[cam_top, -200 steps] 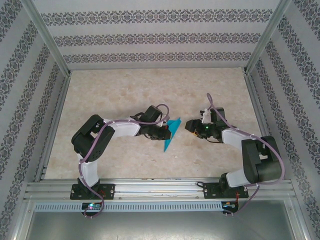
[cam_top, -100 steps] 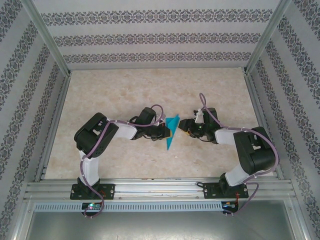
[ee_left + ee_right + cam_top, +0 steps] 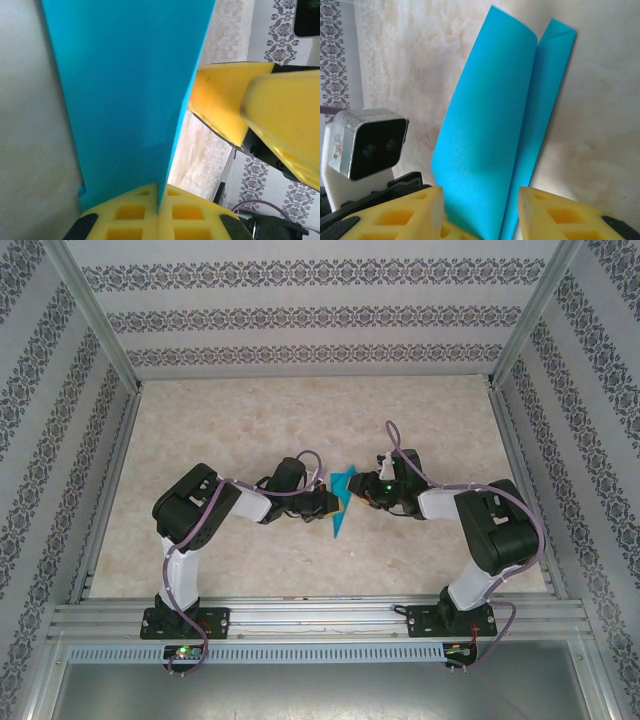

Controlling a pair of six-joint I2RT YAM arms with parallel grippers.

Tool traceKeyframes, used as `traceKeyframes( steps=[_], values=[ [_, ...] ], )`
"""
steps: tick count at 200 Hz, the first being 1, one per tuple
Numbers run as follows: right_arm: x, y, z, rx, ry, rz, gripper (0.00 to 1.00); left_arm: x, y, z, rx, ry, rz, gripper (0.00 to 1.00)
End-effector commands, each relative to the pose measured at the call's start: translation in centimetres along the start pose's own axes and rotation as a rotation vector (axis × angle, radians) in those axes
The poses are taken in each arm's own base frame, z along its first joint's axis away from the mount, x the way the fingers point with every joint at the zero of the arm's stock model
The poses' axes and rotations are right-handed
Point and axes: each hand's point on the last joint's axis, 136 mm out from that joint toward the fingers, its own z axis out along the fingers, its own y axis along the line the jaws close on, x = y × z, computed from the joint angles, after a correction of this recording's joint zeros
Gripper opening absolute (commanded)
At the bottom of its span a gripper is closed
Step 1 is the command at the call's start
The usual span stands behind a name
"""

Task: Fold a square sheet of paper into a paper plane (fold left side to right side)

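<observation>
Clamping down on the folded sheet of paper [image 3: 125, 75], the left pincer [image 3: 160, 202] is pressing its yellow pads together, with the turquoise layers caught between them at the sheet's lower edge. The sheet is resting on the tabletop [image 3: 250, 420], near its middle, and the long point is aiming toward the tabletop's near edge. On the tabletop's right half, the right pincer [image 3: 480, 200] is standing apart with one pad on either side of the sheet's bottom corner. As far as I can see, it isn't pinching anything.

So how far along are we? No square outline is showing now. The sheet is looking like a narrow, pointed wedge, and one flap is curling loosely over another layer rather than lying flat. I'm judging this as well past halfway: the nose and centre folds are appearing done. That loose flap is looking like it needs creasing down, and the wings need setting, before this is counting as a plane.
</observation>
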Motion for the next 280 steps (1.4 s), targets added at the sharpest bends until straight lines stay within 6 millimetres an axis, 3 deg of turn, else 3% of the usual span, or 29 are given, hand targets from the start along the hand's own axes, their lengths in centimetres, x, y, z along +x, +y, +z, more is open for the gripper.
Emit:
traceKeyframes(
  steps=[1, 68, 166, 223, 280],
  values=[
    [-1.0, 0.6, 0.7, 0.002, -0.021, -0.006, 0.43, -0.6, -0.2, -0.1, 0.046, -0.017, -0.003, 0.00],
    [-1.1, 0.6, 2.0, 0.006, 0.002, -0.009, 0.43, -0.7, 0.1, -0.1, 0.047, -0.022, -0.014, 0.00],
    [-0.1, -1.5, 3.1, 0.076, 0.041, 0.023, 0.41, -0.7, 0.5, 0.0, 0.049, -0.023, -0.033, 0.02],
    [1.1, -3.9, 3.2, 0.211, 0.089, 0.025, 0.39, -0.7, 0.1, -0.2, 0.053, -0.031, -0.021, 0.11],
    [1.3, -4.3, 3.5, 0.223, 0.102, 0.034, 0.37, -0.8, 0.2, -1.3, 0.023, -0.046, -0.012, 0.27]
  ],
)
